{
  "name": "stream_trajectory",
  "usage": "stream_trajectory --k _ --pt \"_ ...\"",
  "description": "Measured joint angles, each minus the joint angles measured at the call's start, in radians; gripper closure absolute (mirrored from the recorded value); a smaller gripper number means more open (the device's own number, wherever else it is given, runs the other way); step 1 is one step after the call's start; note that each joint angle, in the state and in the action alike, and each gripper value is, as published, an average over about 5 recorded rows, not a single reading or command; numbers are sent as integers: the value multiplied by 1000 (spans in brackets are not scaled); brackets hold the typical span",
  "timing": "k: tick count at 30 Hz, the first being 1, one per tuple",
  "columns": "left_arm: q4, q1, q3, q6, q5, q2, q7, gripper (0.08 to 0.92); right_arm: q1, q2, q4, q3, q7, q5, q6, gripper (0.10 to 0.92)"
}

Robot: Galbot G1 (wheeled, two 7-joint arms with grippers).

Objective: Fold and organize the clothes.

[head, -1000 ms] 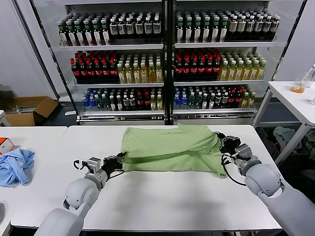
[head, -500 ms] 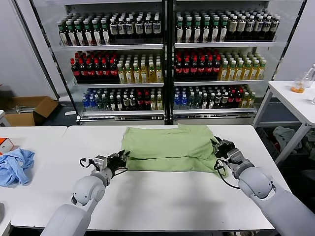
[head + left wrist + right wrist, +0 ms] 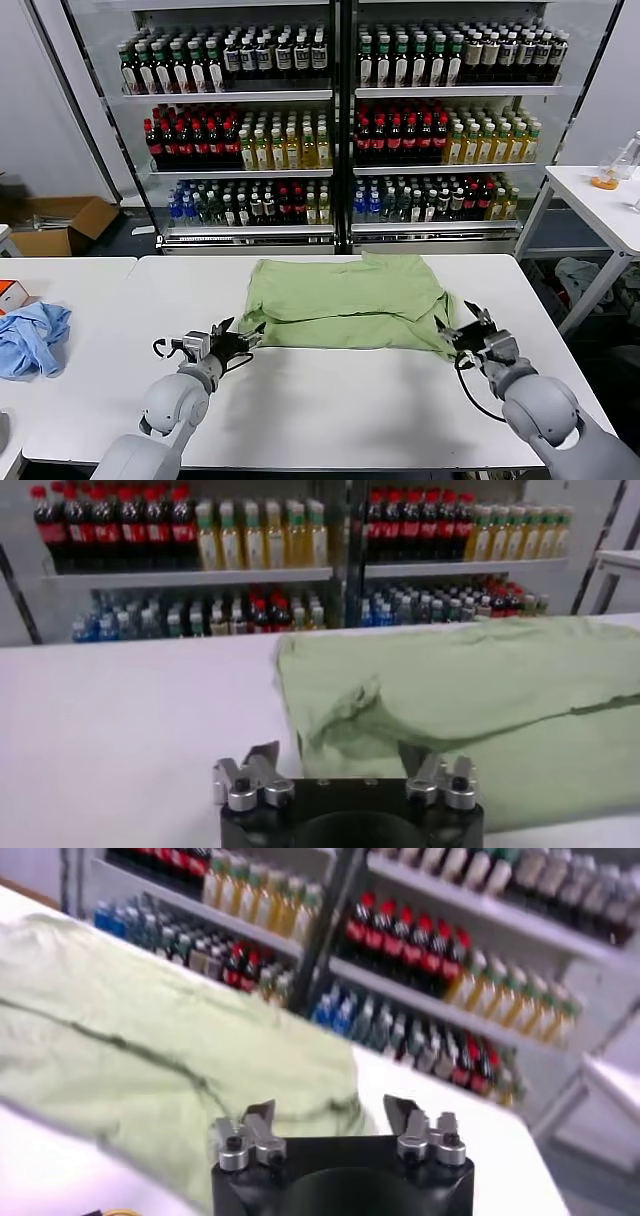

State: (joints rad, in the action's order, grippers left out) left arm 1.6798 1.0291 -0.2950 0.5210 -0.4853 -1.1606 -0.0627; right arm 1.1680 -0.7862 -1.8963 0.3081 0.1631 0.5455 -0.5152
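Before stocked drink coolers (image 3: 340,120), the white tabletop (image 3: 330,400) carries the green shirt (image 3: 345,300) at twelve o'clock, part-folded. Left gripper (image 3: 232,338) and right gripper (image 3: 468,330) spread empty fingers wide at its corners; a shallow pinch could drag layers.

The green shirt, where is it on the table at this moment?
In the head view, the green shirt lies folded across the far middle of the white table, between the open left tool and the open right tool.

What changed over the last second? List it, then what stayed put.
Both tools let go of the green shirt and drew back toward the robot: the left tool off its left edge, the right tool off its right edge, both now open. The shirt's near right part settled flatter. The blue cloth and table stayed.
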Motion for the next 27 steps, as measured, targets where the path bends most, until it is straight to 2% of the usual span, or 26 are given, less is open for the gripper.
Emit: stream_trajectory --k 3,6,27 --pt "-9 3 -2 7 -8 -2 -1 178 16 -8 2 8 2 30 -15 214" --pt "-18 5 -4 12 -18 -4 1 202 26 -15 7 10 2 54 -26 275" --pt "-44 8 -28 42 -105 3 42 774 42 -13 24 9 -17 130 -49 867"
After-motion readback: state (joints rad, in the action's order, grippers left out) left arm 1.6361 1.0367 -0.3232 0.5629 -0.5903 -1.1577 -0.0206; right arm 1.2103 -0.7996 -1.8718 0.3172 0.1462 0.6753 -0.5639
